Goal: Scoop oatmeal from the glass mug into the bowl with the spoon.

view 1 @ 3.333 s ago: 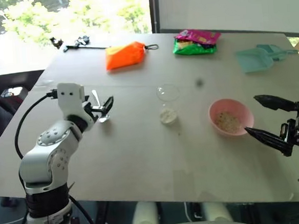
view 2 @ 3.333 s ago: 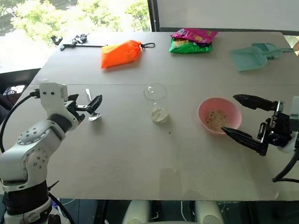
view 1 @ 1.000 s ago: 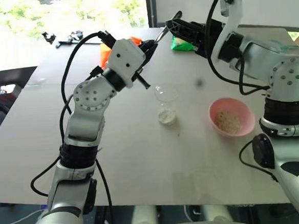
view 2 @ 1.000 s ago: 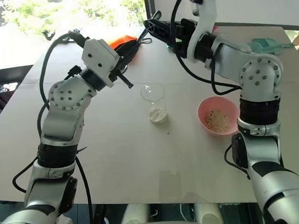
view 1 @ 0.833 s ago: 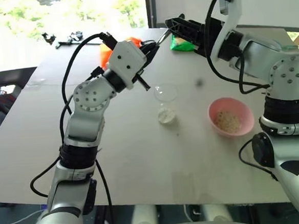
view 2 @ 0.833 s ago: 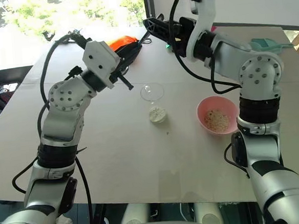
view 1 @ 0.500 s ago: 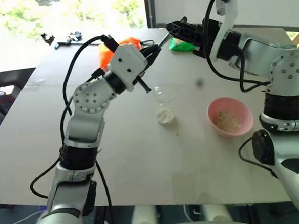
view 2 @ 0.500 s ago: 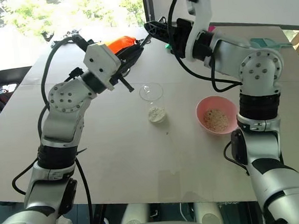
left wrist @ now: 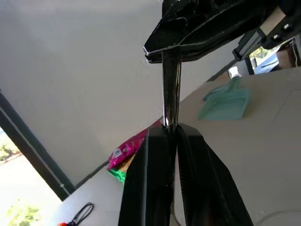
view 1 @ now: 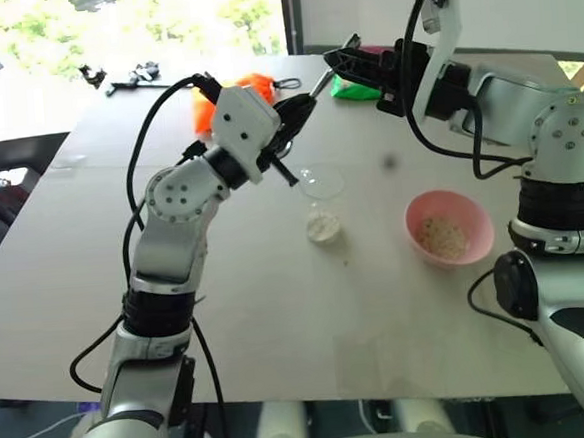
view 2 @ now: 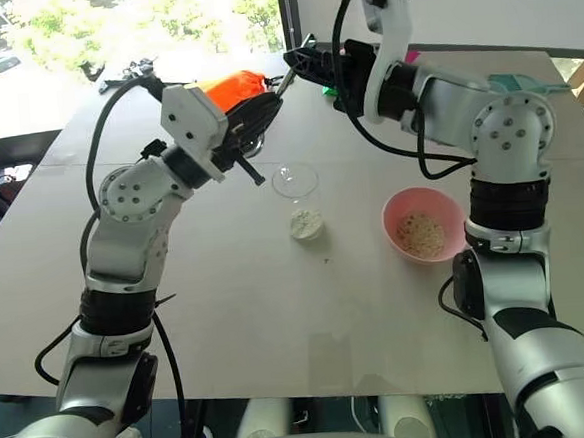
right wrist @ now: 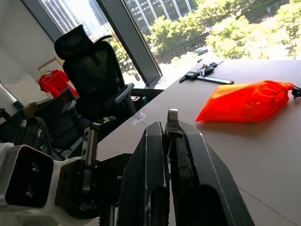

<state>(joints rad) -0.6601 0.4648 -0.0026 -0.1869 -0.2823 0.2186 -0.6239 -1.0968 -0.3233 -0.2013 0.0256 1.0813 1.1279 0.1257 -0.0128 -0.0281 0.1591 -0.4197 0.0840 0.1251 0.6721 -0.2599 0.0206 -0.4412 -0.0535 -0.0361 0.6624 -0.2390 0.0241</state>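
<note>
Above the table, the slim silver spoon [view 1: 318, 79] spans between my two grippers. My left gripper [view 1: 300, 102] is shut on its lower part. My right gripper [view 1: 338, 59] comes from the far right and is shut on the handle's upper end [right wrist: 173, 115]. In the left wrist view the spoon [left wrist: 170, 84] rises from between my fingers into the right gripper's black tips. Below stands the glass mug [view 1: 323, 189] with pale oatmeal [view 1: 324, 227] at its bottom. The pink bowl [view 1: 476, 246], to its right, holds some oatmeal [view 1: 439, 236].
An orange pouch [view 1: 250, 86] and a green-pink snack bag [view 1: 355, 84] lie at the table's far side, behind the grippers. A teal dustpan [view 2: 516, 85] sits far right, a black tool [view 1: 122, 78] far left. A black office chair [right wrist: 89, 80] stands beyond the table.
My right gripper's fingers have closed on the spoon's handle. My left wrist has rolled a little while still on the spoon. Before that, both arms rose higher above the table.
</note>
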